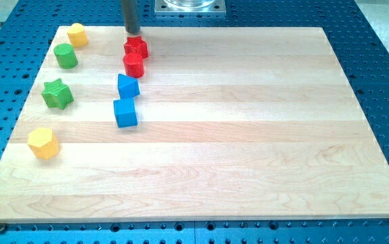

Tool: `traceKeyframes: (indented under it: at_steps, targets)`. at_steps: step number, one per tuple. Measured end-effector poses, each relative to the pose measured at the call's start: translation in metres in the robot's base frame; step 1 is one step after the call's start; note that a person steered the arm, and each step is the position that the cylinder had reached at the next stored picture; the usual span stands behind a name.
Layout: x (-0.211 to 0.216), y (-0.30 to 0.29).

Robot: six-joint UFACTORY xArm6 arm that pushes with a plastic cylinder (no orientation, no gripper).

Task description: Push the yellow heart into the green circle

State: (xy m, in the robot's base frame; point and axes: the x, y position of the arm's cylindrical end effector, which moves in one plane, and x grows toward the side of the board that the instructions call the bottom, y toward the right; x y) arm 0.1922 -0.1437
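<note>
The yellow heart [78,34] lies at the board's top left corner. The green circle [66,55] lies just below and to the left of it, almost touching. My tip [133,32] rests at the board's top edge, well to the right of the yellow heart and just above the red star [137,47].
A red cylinder [133,65] sits under the red star. A blue triangle [127,86] and a blue cube [125,112] lie below it. A green star [57,93] and a yellow hexagon [43,143] are at the left. The wooden board [249,135] sits on a blue perforated table.
</note>
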Motion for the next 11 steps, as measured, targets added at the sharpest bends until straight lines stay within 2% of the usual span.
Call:
traceKeyframes:
  at_steps: [4, 6, 7, 8, 9, 10, 11]
  targets:
    - [0.003, -0.071]
    - [0.001, -0.078]
    - [0.01, -0.097]
    - [0.057, -0.11]
    - [0.069, -0.103]
    - [0.017, -0.1]
    - [0.019, -0.149]
